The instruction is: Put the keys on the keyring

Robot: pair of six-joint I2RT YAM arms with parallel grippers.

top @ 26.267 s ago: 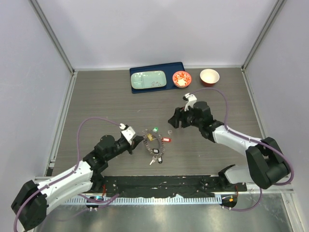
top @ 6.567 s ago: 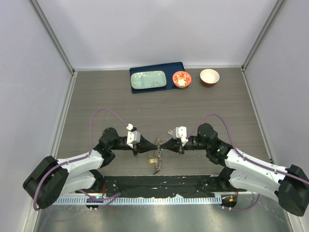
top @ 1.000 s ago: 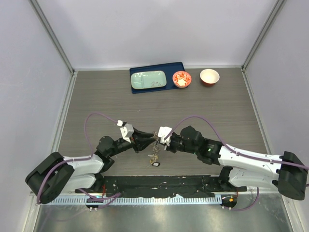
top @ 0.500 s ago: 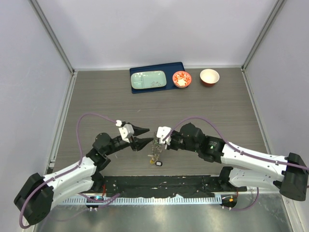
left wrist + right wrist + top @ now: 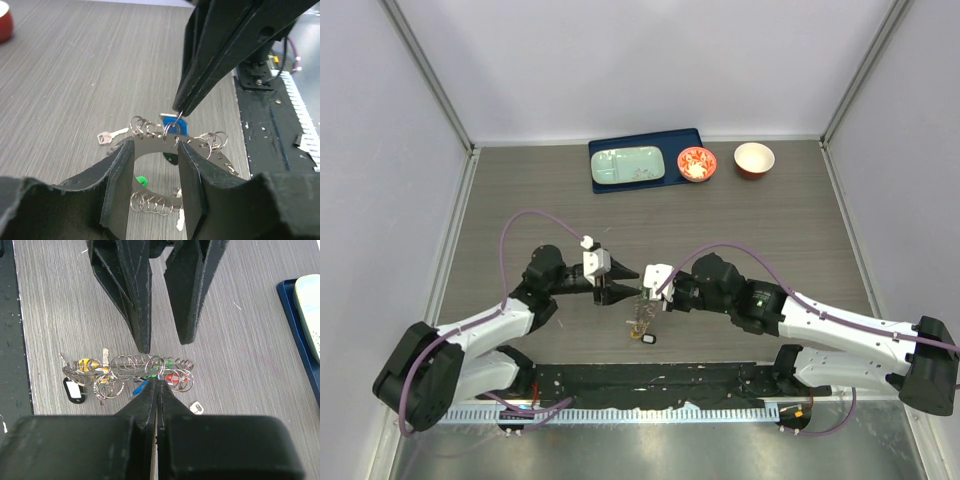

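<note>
Since half a second earlier, the left hand [image 5: 165,342] had swung in beside the keyring [image 5: 152,145], which stood on edge over the table [image 5: 770,220], keys [image 5: 85,364] dangling under it. Right hand [image 5: 177,107] was clenched on a wire loop [image 5: 170,131] atop the keyring; left hand was spread, both fingertips still short of it. Stiff, thin, probably slippery metal with loose keys, it seemed best pinched across its flat band.

The keyring [image 5: 150,144] is flat dark-grey metal with a dull finish. The small wire rings [image 5: 127,362] on the keyring are bright, shiny metal. The keys [image 5: 109,136] by the keyring are polished silver metal, some with glossy coloured plastic heads. Under the keyring, the table [image 5: 520,190] is matt grey wood-grain. The left gripper [image 5: 155,147] has smooth, matt black fingers [image 5: 117,190].
</note>
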